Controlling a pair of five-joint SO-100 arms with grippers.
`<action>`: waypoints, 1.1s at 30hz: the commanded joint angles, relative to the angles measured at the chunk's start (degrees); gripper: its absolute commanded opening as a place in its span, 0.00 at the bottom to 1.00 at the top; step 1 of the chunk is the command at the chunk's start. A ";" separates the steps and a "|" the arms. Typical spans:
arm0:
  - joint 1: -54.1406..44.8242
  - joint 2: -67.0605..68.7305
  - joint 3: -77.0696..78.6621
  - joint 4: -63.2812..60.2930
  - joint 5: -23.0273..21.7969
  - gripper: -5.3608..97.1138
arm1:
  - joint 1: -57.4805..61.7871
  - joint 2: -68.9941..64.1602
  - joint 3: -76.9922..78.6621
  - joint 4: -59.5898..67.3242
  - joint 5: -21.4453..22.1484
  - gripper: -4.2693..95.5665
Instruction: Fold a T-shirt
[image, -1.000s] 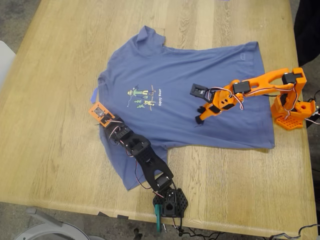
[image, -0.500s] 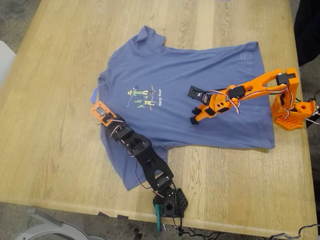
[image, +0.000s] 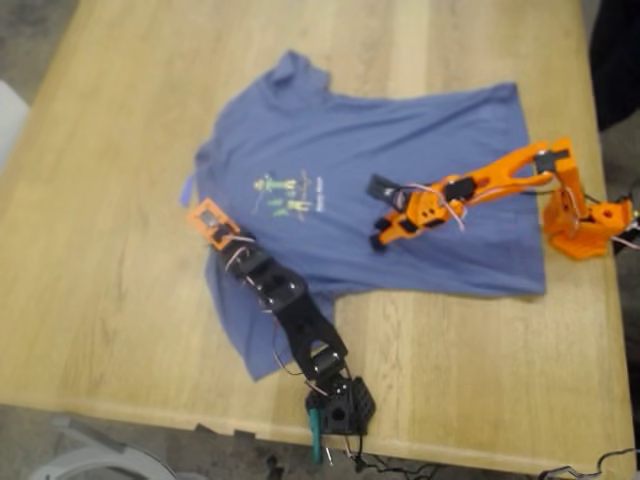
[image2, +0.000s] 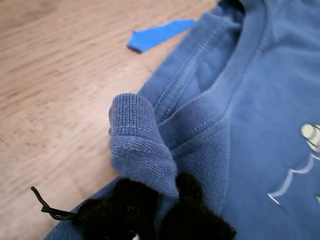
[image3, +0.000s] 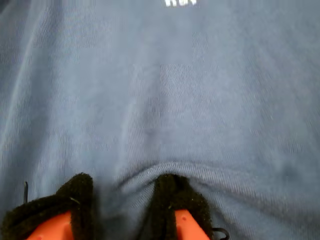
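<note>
First gripper (image2: 155, 210): padded jaws pressed together on collar rib of T-shirt (image: 400, 170); fold of collar is raised just ahead of jaws. Blue tape scrap (image2: 157, 34) is seen beyond collar on table (image: 120, 250).

Second gripper (image3: 125, 210): pads slightly parted, pressed down on chest cloth, small ridge bunched between them.

Change over last second: orange arm has been extended further toward print and lowered; black arm barely shifted. Judged: both holds nearly set, first fold not yet begun. Shirt lies flat, spread beneath both tools.

Exterior view high overhead; wrist views close — sharing the T-shirt (image: 400, 160).
</note>
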 joint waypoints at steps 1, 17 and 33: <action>4.04 9.23 1.05 -0.35 -0.62 0.05 | 1.05 -3.60 -7.29 2.37 0.18 0.26; 14.59 32.08 18.54 -1.76 -1.05 0.05 | 6.06 -12.66 -19.69 11.43 -0.44 0.04; 45.53 46.67 18.81 -1.23 -0.88 0.05 | 19.42 -12.30 -23.29 14.59 0.26 0.04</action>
